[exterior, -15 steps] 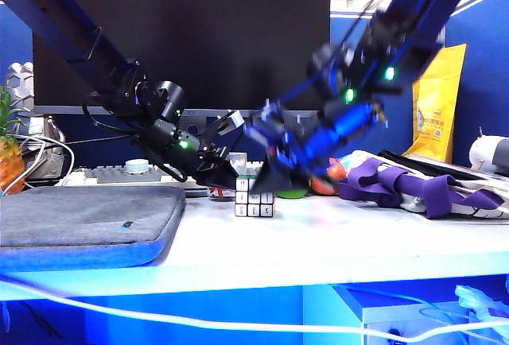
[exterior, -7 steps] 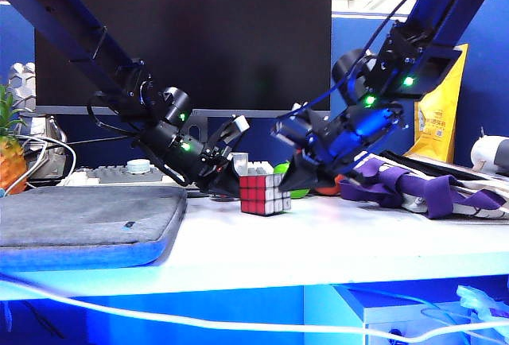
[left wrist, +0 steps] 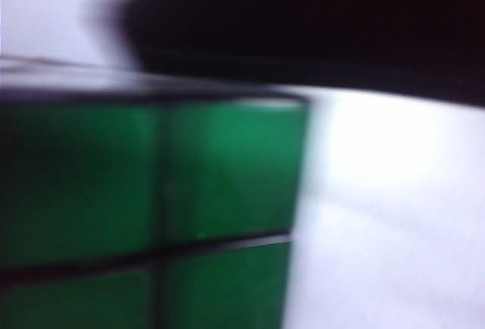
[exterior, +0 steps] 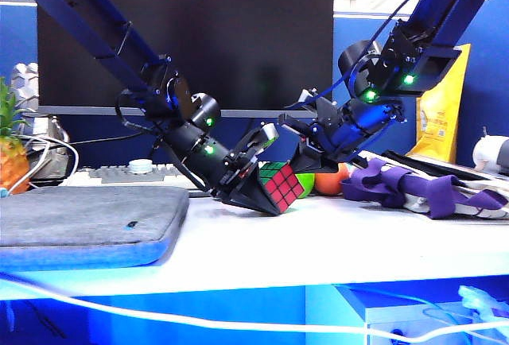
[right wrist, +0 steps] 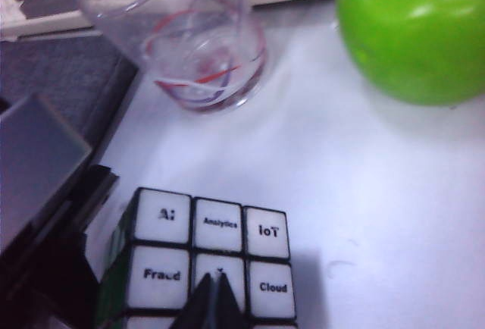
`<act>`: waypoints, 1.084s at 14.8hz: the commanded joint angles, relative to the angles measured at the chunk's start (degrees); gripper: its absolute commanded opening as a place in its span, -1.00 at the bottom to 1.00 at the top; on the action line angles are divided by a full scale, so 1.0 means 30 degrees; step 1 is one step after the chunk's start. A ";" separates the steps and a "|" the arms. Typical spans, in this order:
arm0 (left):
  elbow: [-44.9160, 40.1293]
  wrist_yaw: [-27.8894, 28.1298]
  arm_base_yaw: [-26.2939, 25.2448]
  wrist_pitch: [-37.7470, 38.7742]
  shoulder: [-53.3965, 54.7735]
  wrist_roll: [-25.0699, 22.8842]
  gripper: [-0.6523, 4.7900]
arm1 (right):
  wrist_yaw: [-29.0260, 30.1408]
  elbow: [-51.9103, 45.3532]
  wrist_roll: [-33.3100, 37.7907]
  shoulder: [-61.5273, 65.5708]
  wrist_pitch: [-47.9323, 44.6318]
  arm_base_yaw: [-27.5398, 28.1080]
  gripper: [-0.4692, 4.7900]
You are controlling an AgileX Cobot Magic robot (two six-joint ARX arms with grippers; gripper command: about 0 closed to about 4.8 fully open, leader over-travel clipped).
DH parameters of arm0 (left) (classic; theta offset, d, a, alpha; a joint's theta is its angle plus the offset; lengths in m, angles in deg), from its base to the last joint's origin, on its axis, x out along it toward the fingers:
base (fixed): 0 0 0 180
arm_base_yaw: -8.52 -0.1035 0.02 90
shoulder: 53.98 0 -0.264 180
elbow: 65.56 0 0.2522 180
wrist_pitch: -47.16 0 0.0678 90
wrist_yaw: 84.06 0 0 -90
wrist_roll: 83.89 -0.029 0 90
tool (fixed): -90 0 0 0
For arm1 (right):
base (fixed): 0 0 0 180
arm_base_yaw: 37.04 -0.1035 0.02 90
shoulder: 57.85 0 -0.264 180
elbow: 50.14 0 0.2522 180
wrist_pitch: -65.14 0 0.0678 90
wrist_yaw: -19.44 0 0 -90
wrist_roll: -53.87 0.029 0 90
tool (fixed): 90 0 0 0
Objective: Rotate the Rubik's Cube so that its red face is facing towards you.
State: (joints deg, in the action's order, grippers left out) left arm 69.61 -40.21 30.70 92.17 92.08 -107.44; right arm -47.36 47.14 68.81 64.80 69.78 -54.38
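you see the grey padded mat (exterior: 83,222) nearest, at the left front of the white table (exterior: 318,242), and its left end is cut off by the frame. bare table lies open in front of the cube and off to the right, up to the front edge.

at mid-table the rubik's cube (exterior: 281,186) sits tilted on a corner, just right of centre. the red face (exterior: 285,188) points toward you and a little right, with a strip of green above it. the left gripper (exterior: 256,172) presses against the cube's left side, one finger (exterior: 262,140) above it and a dark wedge below; you can't tell from here whether it truly pinches the cube. its wrist view is blurred and almost filled by green stickers, so the fingers are hidden.

the right gripper (exterior: 312,158) hangs just right of the cube, tips at its top corner; its tips look pressed together, showing as one dark point (right wrist: 214,302) over the cube's white face. that face reads "ai", "analytics", "iot", "fraud", "cloud"; the middle sticker is covered and the bottom row is cut off.

farther back stand a clear glass cup (right wrist: 182,37) with red lines, a green ball (right wrist: 413,29) and an orange ball (exterior: 330,180), both half hidden behind the right gripper. purple straps (exterior: 413,186) crowd the right side. behind are a keyboard (exterior: 119,174), a pineapple (exterior: 9,154) cut by the left edge, a yellow bag (exterior: 439,114) with unreadable print, and a dark monitor (exterior: 183,35).
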 commanded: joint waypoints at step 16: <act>0.0284 0.3563 -0.0707 0.0998 -0.1894 -0.1508 -0.78 | 0.0583 -0.0087 -0.1122 0.0211 0.1916 -0.0175 -0.84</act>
State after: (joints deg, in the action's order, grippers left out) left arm 69.80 -29.35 28.31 96.56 87.60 -111.70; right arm -47.14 46.73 65.58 65.82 76.68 -54.43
